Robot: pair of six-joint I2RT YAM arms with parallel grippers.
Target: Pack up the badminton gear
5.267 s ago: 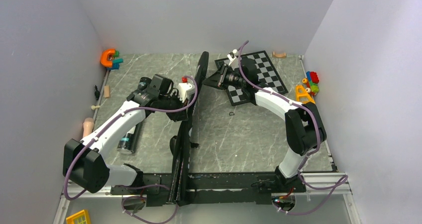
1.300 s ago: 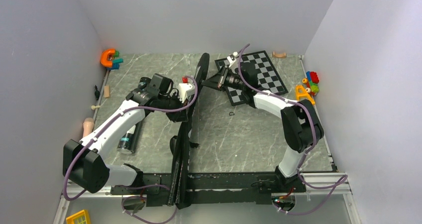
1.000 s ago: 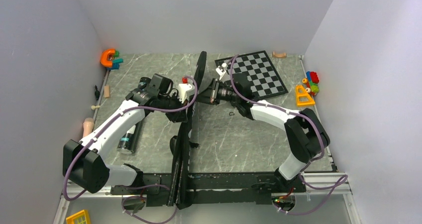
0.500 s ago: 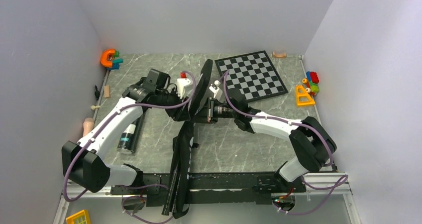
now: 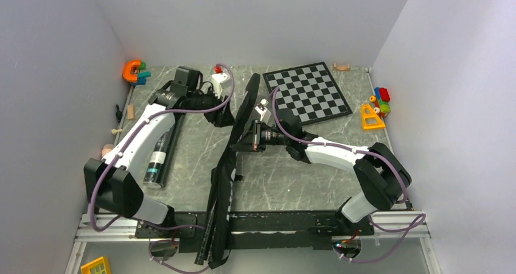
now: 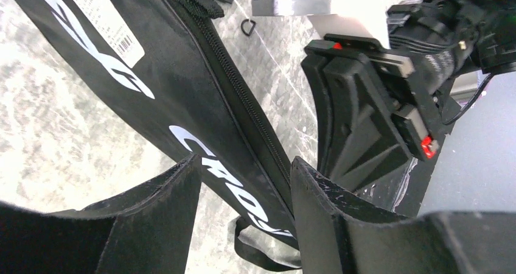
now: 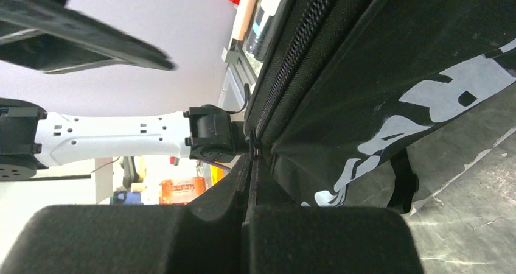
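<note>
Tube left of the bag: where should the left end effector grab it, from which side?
Likely mid-length on the tube, from above, closing across its width. It lies flat on the table, long axis near to far, so only its round sides offer a narrow span. The left end effector is open; the right end effector is shut on the bag.

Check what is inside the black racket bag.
Nothing inside shows. The zipper runs closed along the stretch of racket bag seen from the left wrist, and black fabric hides any contents. The right gripper has its jaws shut at the zipper line.
</note>
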